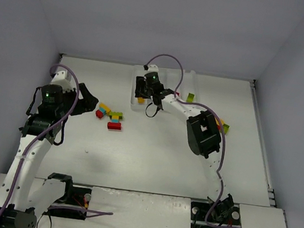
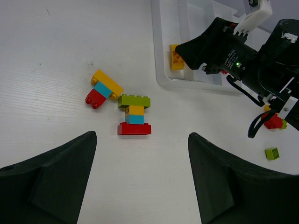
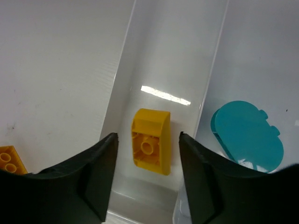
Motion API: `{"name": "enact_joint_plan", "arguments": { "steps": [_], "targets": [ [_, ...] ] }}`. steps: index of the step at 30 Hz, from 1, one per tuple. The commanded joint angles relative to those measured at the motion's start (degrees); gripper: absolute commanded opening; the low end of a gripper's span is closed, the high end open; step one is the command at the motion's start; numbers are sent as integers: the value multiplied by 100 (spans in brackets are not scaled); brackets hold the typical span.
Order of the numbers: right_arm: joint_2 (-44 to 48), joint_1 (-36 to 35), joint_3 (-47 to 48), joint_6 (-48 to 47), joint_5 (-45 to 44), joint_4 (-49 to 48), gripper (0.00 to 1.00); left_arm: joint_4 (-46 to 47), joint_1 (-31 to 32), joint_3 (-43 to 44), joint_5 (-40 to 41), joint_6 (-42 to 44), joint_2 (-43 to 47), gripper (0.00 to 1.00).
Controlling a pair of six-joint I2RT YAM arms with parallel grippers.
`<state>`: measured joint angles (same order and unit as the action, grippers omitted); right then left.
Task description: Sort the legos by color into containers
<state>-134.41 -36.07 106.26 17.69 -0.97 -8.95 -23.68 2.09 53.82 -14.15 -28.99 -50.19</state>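
Right gripper (image 3: 147,135) spread over yellow brick (image 3: 150,149) in tray (image 3: 124,84); cyan brick (image 3: 247,135) part-hidden; left gripper (image 2: 141,135) spread too.

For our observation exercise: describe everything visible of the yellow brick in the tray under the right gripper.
The yellow brick looks like plastic, one end sloped, its underside with a round tube facing up. It lies on a compartment floor of the white tray, framed by the open right gripper, touching neither finger.
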Motion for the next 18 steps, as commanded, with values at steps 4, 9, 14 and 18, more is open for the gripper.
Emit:
{"name": "enact_joint_plan", "arguments": {
  "steps": [4,9,14,18],
  "targets": [
    [380,48,247,-231,36,-274,65,356,-24,190,-61,17,18,73],
    [1240,179,-393,-205,-183,-230,65,347,-24,199,-53,17,45,73],
    [3020,854,-2466,198,-860,-195,61,338,-24,208,-70,17,115,73],
    [4280,1697,-3891,621,-826,112,60,347,-24,207,-131,-1,133,73]
  ]
}}
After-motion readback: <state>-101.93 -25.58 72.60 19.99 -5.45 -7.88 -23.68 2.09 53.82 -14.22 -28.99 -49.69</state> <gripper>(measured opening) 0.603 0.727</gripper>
